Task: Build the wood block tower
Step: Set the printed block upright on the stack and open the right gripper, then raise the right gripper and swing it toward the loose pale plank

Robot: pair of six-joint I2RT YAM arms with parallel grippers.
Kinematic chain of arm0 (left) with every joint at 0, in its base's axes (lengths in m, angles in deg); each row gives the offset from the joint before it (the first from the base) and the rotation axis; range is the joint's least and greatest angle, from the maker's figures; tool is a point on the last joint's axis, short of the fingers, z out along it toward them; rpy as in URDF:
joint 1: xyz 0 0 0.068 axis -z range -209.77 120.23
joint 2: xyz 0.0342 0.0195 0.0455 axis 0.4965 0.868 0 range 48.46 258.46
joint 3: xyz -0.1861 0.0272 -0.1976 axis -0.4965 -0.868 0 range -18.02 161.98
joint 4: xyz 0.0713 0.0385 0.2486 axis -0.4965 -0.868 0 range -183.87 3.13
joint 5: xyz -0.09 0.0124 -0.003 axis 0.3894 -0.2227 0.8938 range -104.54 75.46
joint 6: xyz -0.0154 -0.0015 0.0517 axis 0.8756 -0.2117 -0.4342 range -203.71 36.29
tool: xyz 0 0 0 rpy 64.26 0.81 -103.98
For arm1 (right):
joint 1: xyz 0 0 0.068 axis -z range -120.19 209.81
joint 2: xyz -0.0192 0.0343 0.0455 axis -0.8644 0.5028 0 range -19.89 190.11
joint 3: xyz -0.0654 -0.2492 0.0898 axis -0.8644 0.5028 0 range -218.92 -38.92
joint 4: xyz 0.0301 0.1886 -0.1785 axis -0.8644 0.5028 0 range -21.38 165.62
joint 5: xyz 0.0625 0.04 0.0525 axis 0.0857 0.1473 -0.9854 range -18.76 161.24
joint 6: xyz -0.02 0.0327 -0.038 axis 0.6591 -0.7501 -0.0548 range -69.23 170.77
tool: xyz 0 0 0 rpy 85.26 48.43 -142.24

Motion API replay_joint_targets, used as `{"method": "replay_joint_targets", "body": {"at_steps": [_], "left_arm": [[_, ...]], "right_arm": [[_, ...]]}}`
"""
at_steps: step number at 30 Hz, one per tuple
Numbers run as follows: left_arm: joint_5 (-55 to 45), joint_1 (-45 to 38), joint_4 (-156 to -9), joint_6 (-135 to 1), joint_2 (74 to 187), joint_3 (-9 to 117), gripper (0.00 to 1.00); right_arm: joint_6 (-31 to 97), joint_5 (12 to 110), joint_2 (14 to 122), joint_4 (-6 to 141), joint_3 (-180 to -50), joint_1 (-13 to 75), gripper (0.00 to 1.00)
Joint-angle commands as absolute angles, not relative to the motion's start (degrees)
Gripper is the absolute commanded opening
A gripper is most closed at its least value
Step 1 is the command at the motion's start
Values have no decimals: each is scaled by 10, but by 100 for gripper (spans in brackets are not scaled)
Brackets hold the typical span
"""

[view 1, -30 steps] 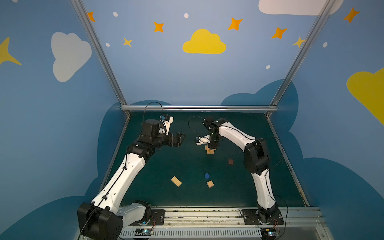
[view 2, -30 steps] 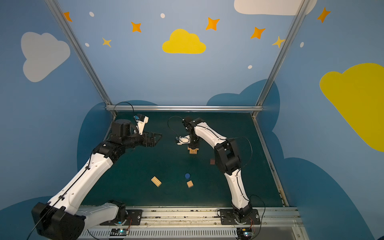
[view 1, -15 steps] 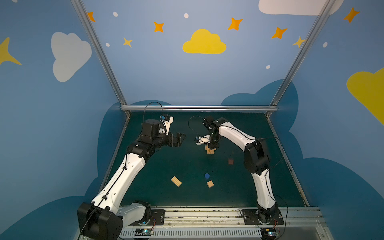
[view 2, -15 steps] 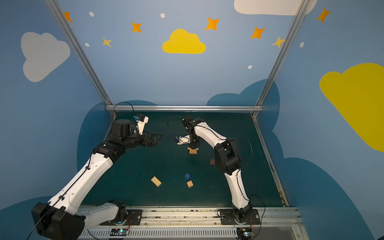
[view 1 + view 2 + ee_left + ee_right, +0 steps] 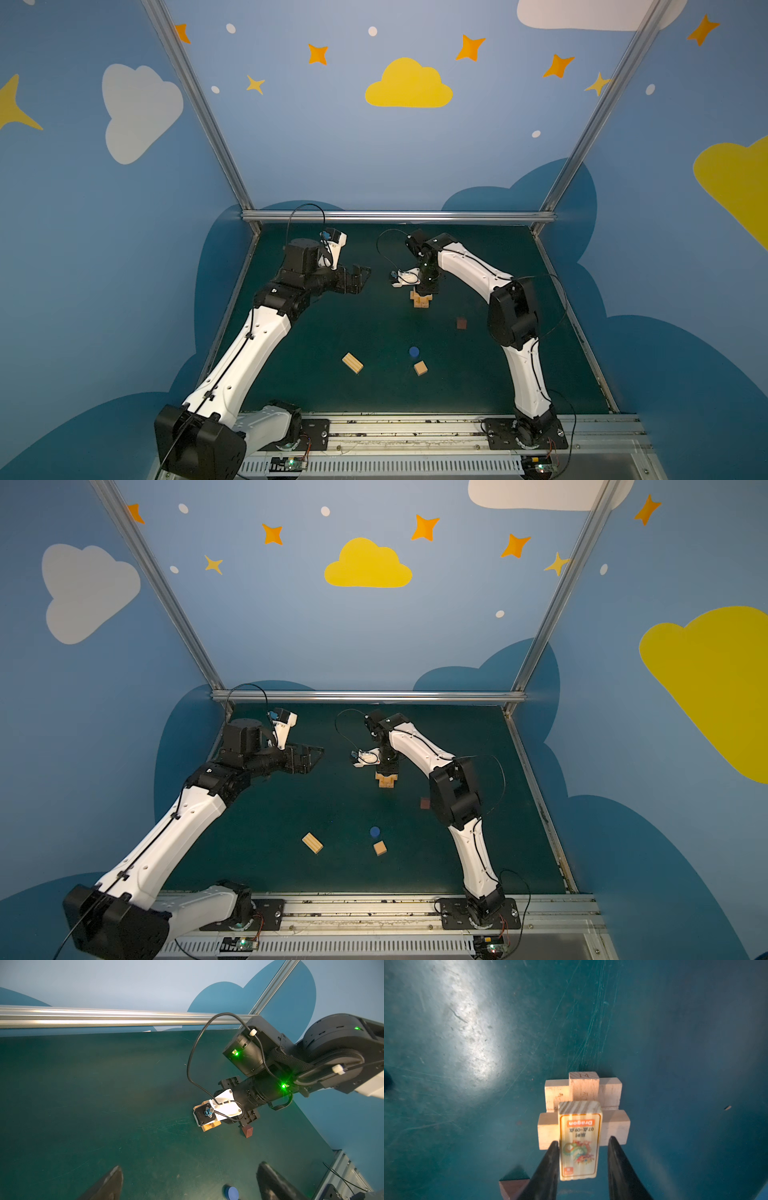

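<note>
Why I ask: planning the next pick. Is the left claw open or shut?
Open: in the left wrist view the left claw has its fingers wide apart, gripping nothing; green mat and the blue round piece show between the fingers.

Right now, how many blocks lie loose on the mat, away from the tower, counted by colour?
Tan: 2, the tan bar and the tan cube
Blue: 1, the blue round piece
Reddish-brown: 1, the reddish-brown cube
Total: 4

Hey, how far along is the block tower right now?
Done: a few crosswise bars form the tower. In hand: the right gripper has a printed bar between its jaws over it; grip or release, I cannot tell. Remaining: loose bar, tan cube, blue piece, brown cube; left gripper open, empty.
</note>
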State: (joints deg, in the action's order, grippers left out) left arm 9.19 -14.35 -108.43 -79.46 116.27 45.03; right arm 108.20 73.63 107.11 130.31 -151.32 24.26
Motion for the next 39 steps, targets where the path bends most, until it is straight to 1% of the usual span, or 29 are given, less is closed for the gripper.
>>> {"method": "replay_joint_targets", "body": {"at_steps": [1,6,9,10,19,24,28,30,35,39], "left_arm": [[97,-144,-1071,-801,1153,445,100],[97,-144,-1069,-801,1152,444,100],[97,-144,-1069,-801,1152,445,100],[97,-144,-1069,-801,1152,445,100],[83,-145,-1065,-807,1134,441,100],[63,-145,-1055,-801,1115,434,100],[42,-145,-1053,-770,1098,433,100],[49,-144,-1052,-737,1091,427,100],[76,-144,-1051,-651,1060,361,100],[74,-144,-1097,-642,1021,324,100]], "right_arm": [[1079,729,1081,1323,-1527,244,34],[1080,726,1069,1323,-1527,243,38],[1077,728,1059,1326,-1528,238,50],[1077,729,1056,1329,-1528,236,52],[1048,747,1003,1317,-1527,211,54],[1014,747,949,1296,-1509,193,54],[1002,774,895,1251,-1459,165,55],[997,791,861,1222,-1423,149,55],[954,809,759,1115,-1312,110,55],[902,815,690,1032,-1226,77,56]]}}
